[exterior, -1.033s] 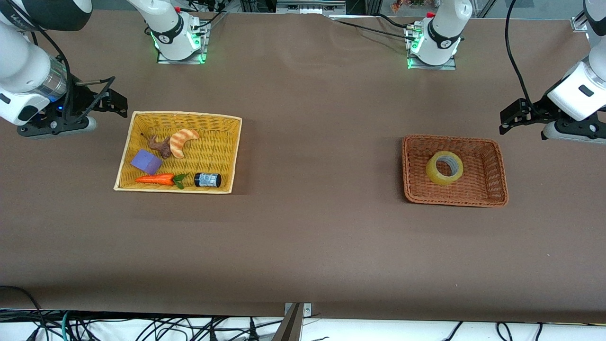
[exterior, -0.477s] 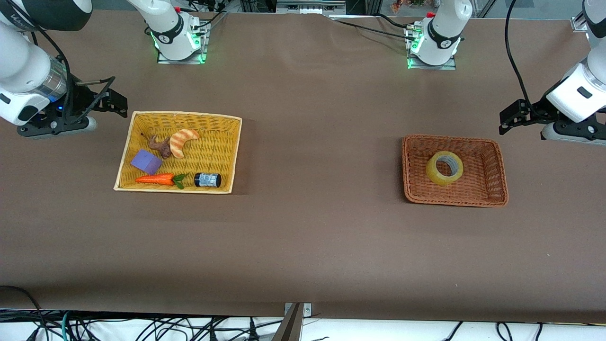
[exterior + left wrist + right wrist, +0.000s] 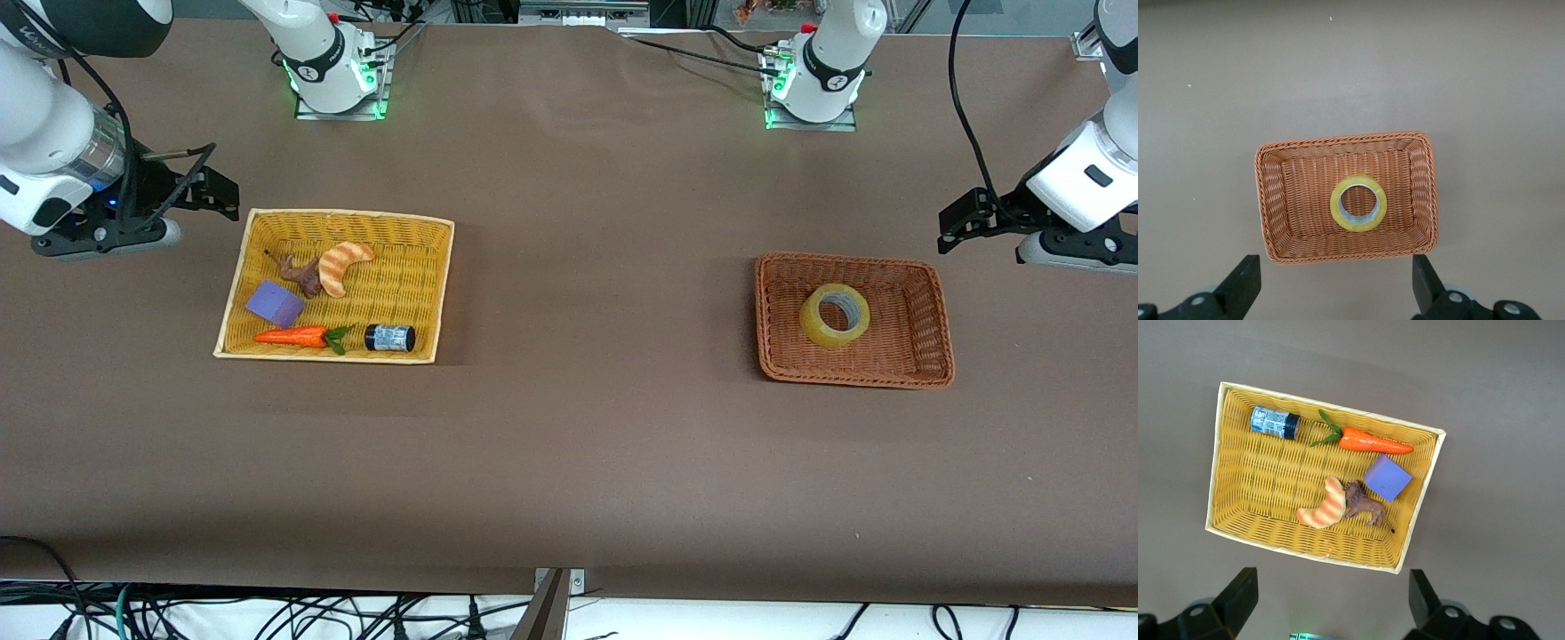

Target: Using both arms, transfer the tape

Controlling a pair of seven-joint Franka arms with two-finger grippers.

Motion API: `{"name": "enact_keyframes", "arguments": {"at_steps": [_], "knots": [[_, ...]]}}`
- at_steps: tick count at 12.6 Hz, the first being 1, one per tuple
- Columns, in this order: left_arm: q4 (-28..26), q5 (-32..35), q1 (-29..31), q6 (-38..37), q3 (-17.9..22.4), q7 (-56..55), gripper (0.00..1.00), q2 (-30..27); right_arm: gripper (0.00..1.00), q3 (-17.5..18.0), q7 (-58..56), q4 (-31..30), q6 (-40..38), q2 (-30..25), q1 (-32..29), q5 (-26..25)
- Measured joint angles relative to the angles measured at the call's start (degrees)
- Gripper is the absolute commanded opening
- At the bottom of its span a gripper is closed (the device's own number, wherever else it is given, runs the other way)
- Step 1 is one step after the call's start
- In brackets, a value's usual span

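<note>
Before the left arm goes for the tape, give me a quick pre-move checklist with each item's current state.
1. Tape lies flat in the brown basket, hole up: ok.
2. Nothing else in that basket to get in the way: ok.
3. Left gripper open, holding nothing, up beside the brown basket at its end of the table: ok.
4. Right gripper open, holding nothing, waiting beside the yellow basket: ok.
5. Left gripper lined up over the tape: not ok.
6. Tape fits between the left gripper's fingers: cannot tell.
</note>
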Motion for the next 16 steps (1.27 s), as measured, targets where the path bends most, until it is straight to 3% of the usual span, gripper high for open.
{"name": "enact_keyframes", "arguments": {"at_steps": [16], "knots": [[0.0, 0.0, 0.0, 0.0, 0.0, 0.0, 1.0, 0.0, 1.0, 0.0, -1.1, 0.0, 0.0, 0.0, 0.0, 0.0]]}}
